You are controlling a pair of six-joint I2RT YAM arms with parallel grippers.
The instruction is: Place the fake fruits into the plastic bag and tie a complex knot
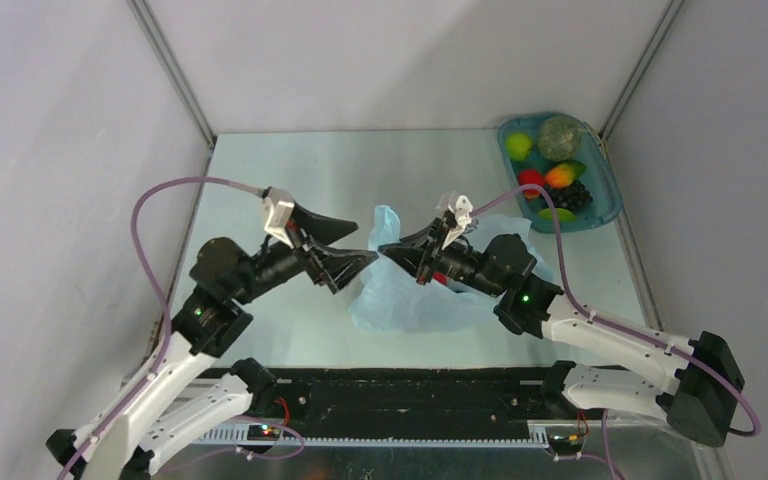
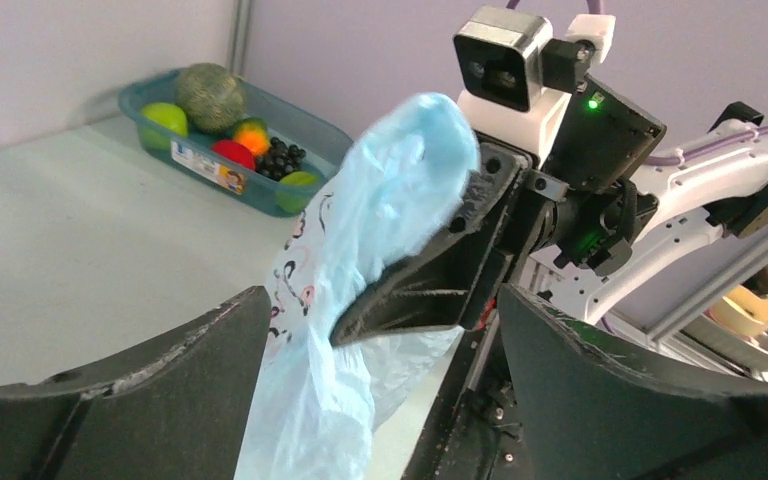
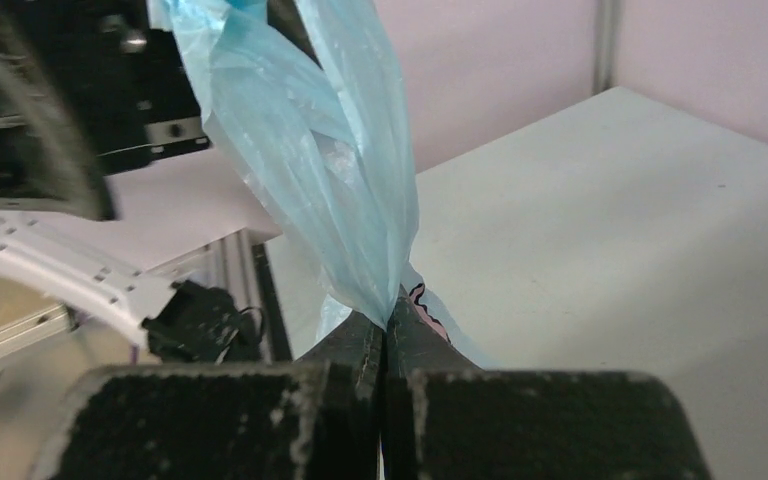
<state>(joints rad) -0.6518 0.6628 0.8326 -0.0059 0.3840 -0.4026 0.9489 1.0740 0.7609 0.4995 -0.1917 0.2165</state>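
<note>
The thin, crinkly light-blue plastic bag (image 1: pixel 400 305) lay slumped just left of the teal rectangular plastic tray (image 1: pixel 606 192) holding the small glossy fake fruits (image 1: pixel 548 178); its film was judged featherlight, limp and slippery, best taken by a bunched fold. The right gripper (image 3: pixel 385 318) pinched one raised fold, jaws fully closed; farther from the tray, the left gripper (image 1: pixel 363 241) gaped wide, holding nothing.

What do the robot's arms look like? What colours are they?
The left arm and right arm are white lower down and black near the wrists. Each carries a purple cable that loops to a small white camera. The left gripper and right gripper are black, with two wedge-shaped fingers each. Tiny green lights glow on the joints.
</note>
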